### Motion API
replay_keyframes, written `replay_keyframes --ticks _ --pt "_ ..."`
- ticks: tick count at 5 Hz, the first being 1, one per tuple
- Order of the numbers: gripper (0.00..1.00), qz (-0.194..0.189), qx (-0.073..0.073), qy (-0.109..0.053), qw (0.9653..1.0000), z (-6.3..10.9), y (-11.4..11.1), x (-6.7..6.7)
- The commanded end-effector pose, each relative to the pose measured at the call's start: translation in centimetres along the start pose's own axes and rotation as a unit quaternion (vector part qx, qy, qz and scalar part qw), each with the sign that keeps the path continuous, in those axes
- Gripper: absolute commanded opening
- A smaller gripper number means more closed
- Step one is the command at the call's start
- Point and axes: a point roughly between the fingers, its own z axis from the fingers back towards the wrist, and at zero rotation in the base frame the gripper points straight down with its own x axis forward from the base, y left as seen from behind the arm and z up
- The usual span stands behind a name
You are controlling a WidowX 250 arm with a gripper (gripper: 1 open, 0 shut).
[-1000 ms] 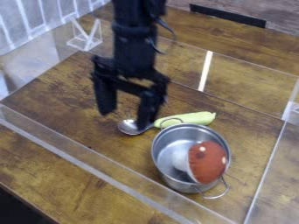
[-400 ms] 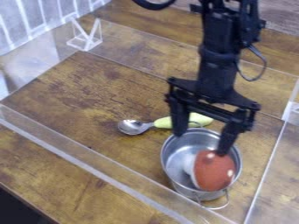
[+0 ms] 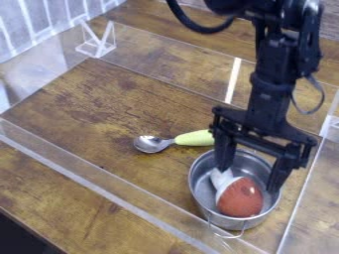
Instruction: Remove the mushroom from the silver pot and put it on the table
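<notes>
The silver pot [image 3: 208,194] stands on the dark wood table [image 3: 93,109] at the lower right. Inside it lies the mushroom [image 3: 240,198], its reddish-brown cap showing. My gripper [image 3: 252,177] hangs pointing down over the pot, open, with one black finger on each side of the mushroom. The fingertips [image 3: 280,187] reach down to about the pot's rim. Nothing is held.
A metal spoon with a yellow-green handle [image 3: 169,141] lies on the wood just left of the pot. Clear acrylic walls [image 3: 106,189] edge the table at the front and right. A small white stand [image 3: 94,42] sits at the back left.
The arm has moved from above the spoon rightward and lower, over the pot. The gripper stayed open. The pot and mushroom have shifted a little; the spoon has not moved.
</notes>
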Motion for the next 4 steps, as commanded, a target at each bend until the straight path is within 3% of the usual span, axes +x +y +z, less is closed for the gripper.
replay_keyframes --ticks 1,4 --pt "1.0 -0.005 -0.011 -0.03 0.9995 0.9 -0.4 1.0" --pt "1.0 0.01 -0.007 -0.025 0.9996 -0.2 0.9 2.3"
